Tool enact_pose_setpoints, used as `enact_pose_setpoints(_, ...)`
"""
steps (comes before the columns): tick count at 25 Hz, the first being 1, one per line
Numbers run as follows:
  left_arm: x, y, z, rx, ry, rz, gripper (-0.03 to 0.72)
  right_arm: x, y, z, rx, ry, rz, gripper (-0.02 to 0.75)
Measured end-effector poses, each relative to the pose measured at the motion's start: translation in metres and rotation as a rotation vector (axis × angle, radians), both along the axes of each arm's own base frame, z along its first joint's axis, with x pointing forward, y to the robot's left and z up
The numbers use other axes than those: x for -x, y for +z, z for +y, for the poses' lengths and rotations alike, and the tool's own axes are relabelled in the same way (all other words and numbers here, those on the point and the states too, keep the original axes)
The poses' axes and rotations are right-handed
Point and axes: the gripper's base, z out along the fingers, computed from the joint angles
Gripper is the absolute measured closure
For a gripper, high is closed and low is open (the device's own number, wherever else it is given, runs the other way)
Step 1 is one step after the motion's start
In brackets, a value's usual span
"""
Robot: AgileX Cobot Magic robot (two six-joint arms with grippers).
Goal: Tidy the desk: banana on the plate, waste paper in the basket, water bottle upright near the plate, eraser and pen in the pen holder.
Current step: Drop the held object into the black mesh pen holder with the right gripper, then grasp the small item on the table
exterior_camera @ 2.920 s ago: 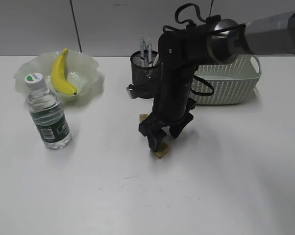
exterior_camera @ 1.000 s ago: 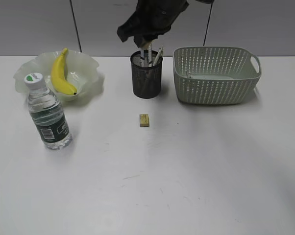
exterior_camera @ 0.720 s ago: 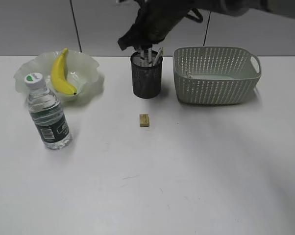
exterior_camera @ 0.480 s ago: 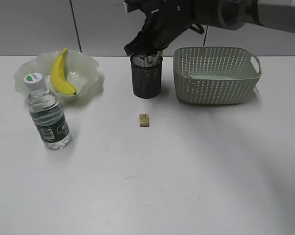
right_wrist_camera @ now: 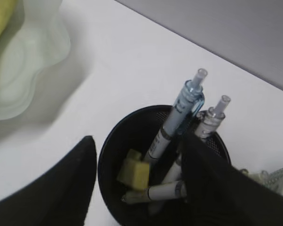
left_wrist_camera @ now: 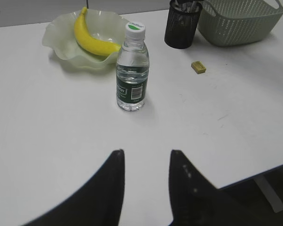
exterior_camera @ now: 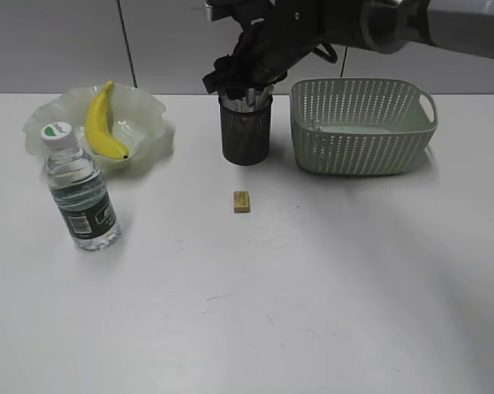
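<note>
A grey wall panel backs the plain white worktop [exterior_camera: 313, 312].

Containers, largest first:
- Basket [exterior_camera: 362, 127], at 3 o'clock from the pen holder. A pale crumpled scrap lies inside against its left wall, probably the waste paper [exterior_camera: 317, 125]; too small to confirm.
- Plate [exterior_camera: 148, 111], at 9 o'clock from the pen holder, holds the banana [exterior_camera: 103, 123]. The water bottle [exterior_camera: 79, 187] stands upright just at 6 o'clock of the plate.
- Pen holder [right_wrist_camera: 118, 160] holds several pens [right_wrist_camera: 179, 113] leaning toward 1 o'clock and one yellow eraser piece [right_wrist_camera: 134, 170] lying on the bottom.

Remaining item: a second eraser [exterior_camera: 242, 201] lies flat on the worktop at 6 o'clock from the pen holder, long axis roughly 12 to 6 o'clock.

The right gripper [right_wrist_camera: 137, 169] hangs directly above the pen holder mouth, released, grasping nothing. It is the nearer arm to the loose eraser; the next move probably runs toward 6 o'clock and down.

The left gripper [left_wrist_camera: 146, 181] is parted and empty, well apart, with the bottle at its 12 o'clock.
</note>
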Motion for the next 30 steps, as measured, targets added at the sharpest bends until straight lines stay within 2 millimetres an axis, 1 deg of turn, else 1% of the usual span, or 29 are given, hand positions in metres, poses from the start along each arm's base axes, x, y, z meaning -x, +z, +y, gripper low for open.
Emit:
enact_pose_setpoints(2,0.0,0.0,0.0,0.0,0.0,0.0,0.447,0.002,0.004,-0.001,0.008,0.0,0.013,0.25)
enact_pose_setpoints(4,0.0,0.0,0.0,0.0,0.0,0.0,0.447,0.006,0.014,-0.004,0.02,0.001,0.033,0.242)
enact_pose_setpoints(8,0.0,0.0,0.0,0.0,0.0,0.0,0.447,0.023,0.056,-0.014,0.044,0.004,0.073,0.238)
enact_pose_setpoints(12,0.0,0.0,0.0,0.0,0.0,0.0,0.447,0.053,0.105,-0.032,0.097,0.008,0.16,0.238)
enact_pose_setpoints(15,0.0,0.0,0.0,0.0,0.0,0.0,0.447,0.076,0.131,-0.046,0.146,0.012,0.243,0.238)
enact_pose_setpoints(17,0.0,0.0,0.0,0.0,0.0,0.0,0.447,0.09,0.144,-0.053,0.165,0.017,0.292,0.238)
enact_pose_setpoints(21,0.0,0.0,0.0,0.0,0.0,0.0,0.447,0.114,0.171,-0.066,0.13,0.013,0.301,0.238)
enact_pose_setpoints(25,0.0,0.001,0.0,0.004,-0.001,-0.007,0.447,0.158,0.196,-0.092,0.1,0.003,0.291,0.238)
enact_pose_setpoints(26,-0.001,0.002,0.0,0.009,-0.002,-0.017,0.447,0.171,0.197,-0.1,0.104,0.002,0.299,0.238)
enact_pose_setpoints(27,-0.001,0.002,-0.001,0.014,-0.004,-0.027,0.447,0.18,0.195,-0.105,0.11,0.001,0.31,0.238)
enact_pose_setpoints(28,-0.001,0.003,-0.001,0.019,-0.005,-0.037,0.447,0.193,0.198,-0.114,0.108,0.001,0.306,0.238)
enact_pose_setpoints(29,-0.001,0.004,-0.001,0.023,-0.006,-0.044,0.447,0.207,0.196,-0.122,0.112,0.0,0.314,0.238)
enact_pose_setpoints(30,-0.002,0.005,-0.001,0.025,-0.007,-0.049,0.447,0.22,0.19,-0.13,0.123,-0.001,0.331,0.238)
